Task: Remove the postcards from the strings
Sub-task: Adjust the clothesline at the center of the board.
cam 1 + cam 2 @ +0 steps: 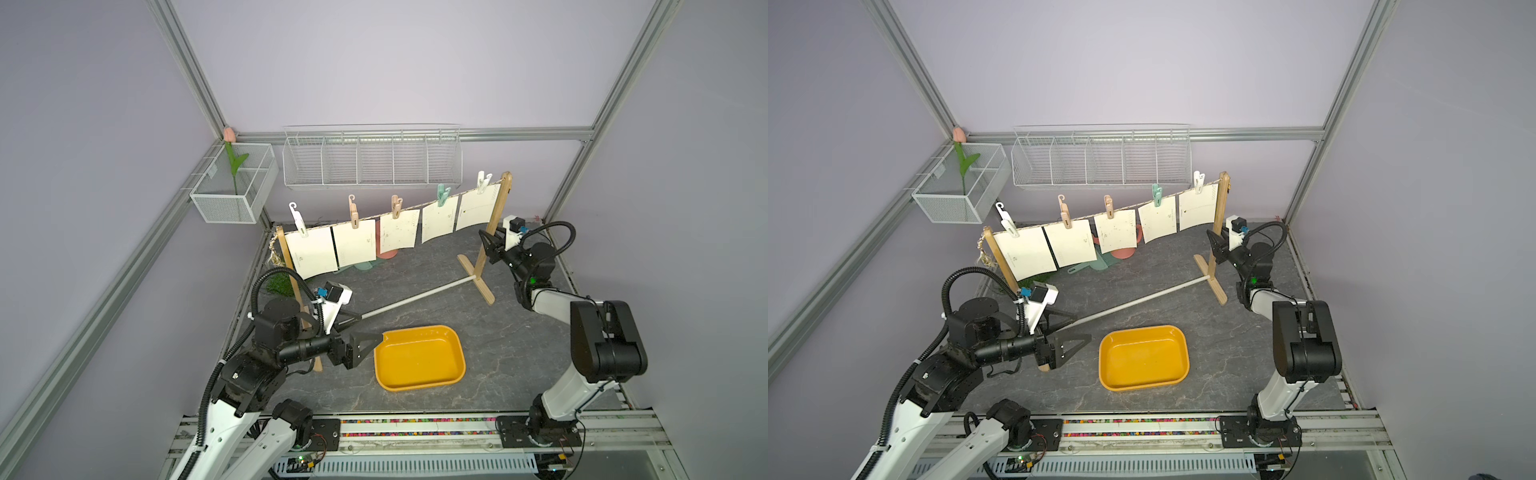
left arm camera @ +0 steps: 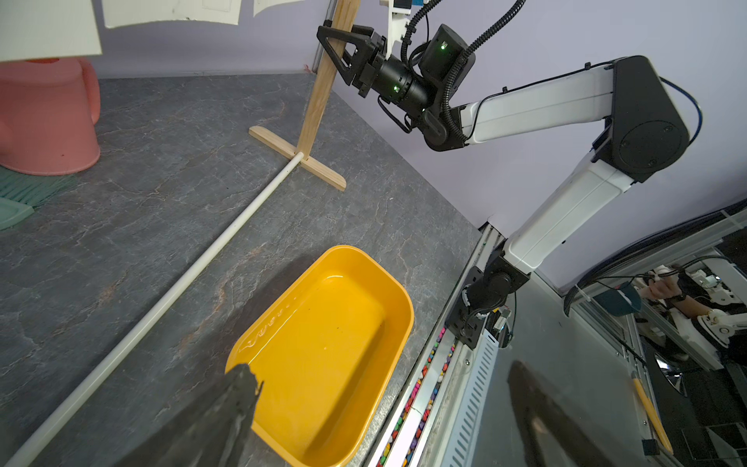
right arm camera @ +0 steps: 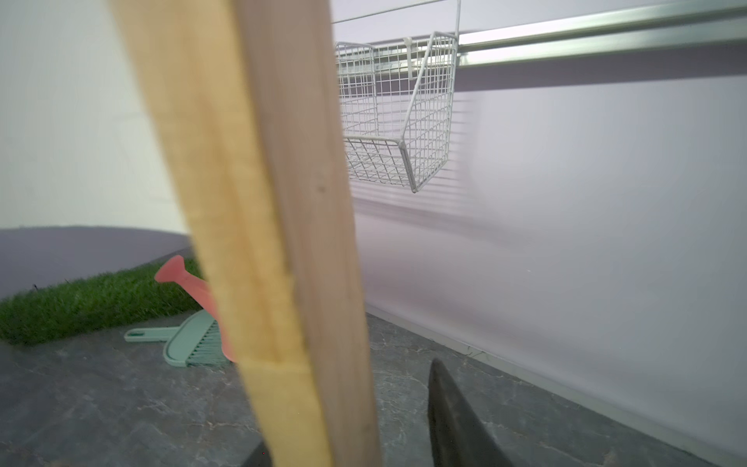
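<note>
Several cream postcards (image 1: 311, 253) (image 1: 1071, 245) hang in a row from the string (image 1: 415, 206), each pinned by a pastel peg (image 1: 354, 214). The string spans a wooden frame with a left post (image 1: 286, 257) and a right post (image 1: 496, 216). My right gripper (image 1: 488, 243) (image 1: 1216, 243) (image 2: 337, 46) straddles the right post (image 3: 283, 242) below the rightmost postcard (image 1: 477, 208). A narrow gap shows beside one finger (image 3: 452, 408), and the post hides the other. My left gripper (image 1: 370, 328) (image 1: 1082, 328) (image 2: 384, 376) stands open and empty at the left end of the yellow tray (image 1: 415, 361) (image 2: 323, 364).
A white rod (image 1: 415, 296) joins the frame's feet across the table. Behind the cards stand a pink watering can (image 2: 44, 121), a teal brush (image 3: 190, 343) and a grass mat (image 3: 81, 303). Wire baskets (image 1: 372, 160) (image 1: 232, 187) hang on the back wall.
</note>
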`<state>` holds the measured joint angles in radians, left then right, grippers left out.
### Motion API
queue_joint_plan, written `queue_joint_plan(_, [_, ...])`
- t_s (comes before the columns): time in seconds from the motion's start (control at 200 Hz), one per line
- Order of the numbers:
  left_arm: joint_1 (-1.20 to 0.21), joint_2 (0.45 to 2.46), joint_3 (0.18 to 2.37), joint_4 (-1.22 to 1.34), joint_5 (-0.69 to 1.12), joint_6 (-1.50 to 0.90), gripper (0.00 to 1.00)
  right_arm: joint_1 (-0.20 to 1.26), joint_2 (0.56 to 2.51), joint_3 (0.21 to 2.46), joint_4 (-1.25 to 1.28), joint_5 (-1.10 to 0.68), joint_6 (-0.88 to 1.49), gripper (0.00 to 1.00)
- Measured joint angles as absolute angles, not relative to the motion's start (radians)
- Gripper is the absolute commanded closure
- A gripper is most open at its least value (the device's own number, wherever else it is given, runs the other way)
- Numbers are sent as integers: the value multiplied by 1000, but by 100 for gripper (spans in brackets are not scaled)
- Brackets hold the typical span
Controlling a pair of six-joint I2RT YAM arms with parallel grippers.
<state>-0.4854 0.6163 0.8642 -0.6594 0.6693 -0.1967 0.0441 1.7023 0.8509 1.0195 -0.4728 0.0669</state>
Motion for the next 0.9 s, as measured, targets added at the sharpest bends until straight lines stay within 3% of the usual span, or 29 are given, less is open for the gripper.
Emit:
queue_joint_plan(0.39, [-486, 609, 850, -636, 671, -209, 1, 104, 1592, 789, 888, -339, -51, 91])
queue_joint_plan(0.9, [-503, 519, 844, -632, 760, -200, 1, 249, 1216, 616, 651, 68, -93, 92])
